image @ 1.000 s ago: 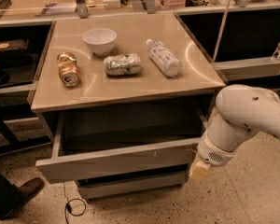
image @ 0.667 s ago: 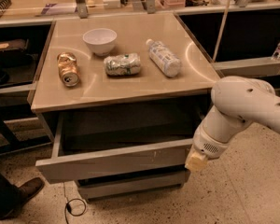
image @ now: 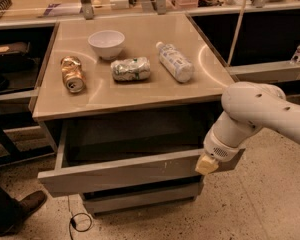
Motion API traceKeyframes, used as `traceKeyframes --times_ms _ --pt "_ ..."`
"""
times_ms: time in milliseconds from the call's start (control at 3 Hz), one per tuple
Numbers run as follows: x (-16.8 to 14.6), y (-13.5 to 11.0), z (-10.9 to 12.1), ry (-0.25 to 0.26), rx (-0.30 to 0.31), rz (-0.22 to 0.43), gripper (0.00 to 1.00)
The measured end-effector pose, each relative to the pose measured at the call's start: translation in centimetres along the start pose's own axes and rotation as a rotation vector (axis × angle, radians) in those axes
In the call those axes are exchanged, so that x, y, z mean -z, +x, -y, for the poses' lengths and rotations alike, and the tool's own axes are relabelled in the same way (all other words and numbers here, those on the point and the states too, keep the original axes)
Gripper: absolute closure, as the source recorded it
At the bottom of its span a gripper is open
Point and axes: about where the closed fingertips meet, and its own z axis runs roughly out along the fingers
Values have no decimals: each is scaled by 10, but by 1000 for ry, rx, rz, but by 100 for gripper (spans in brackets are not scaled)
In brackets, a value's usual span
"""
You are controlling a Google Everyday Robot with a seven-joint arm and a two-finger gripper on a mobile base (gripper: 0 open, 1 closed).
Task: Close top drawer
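Observation:
The top drawer [image: 125, 171] is a wide grey metal drawer under the beige counter [image: 140, 91]. It stands pulled out toward me, its inside dark, with small pale scratches on the front panel right of centre. My white arm [image: 255, 116] comes in from the right. Its gripper [image: 207, 165] is at the right end of the drawer's front panel, against or just in front of it. Only a pale tip shows below the wrist.
On the counter lie a white bowl [image: 106, 43], a crushed gold can [image: 72, 74], a crushed green-and-silver can [image: 130, 69] and a clear plastic bottle [image: 174, 61]. A lower grey drawer front [image: 140, 199] sits beneath. A shoe [image: 17, 211] and a cable [image: 76, 220] are on the floor at left.
My arm has moved left and inward, bringing the gripper along the right end of the drawer front. The drawer looks about as far out as before.

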Motion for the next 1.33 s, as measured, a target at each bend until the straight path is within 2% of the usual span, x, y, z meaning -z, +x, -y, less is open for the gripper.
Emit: traceKeyframes --times_ms 667,1000,1333 --pt "-8 -4 29 28 -7 -20 100" --pt "-8 -4 30 29 -7 -21 82" --pt "-8 -4 30 29 -7 -21 58"
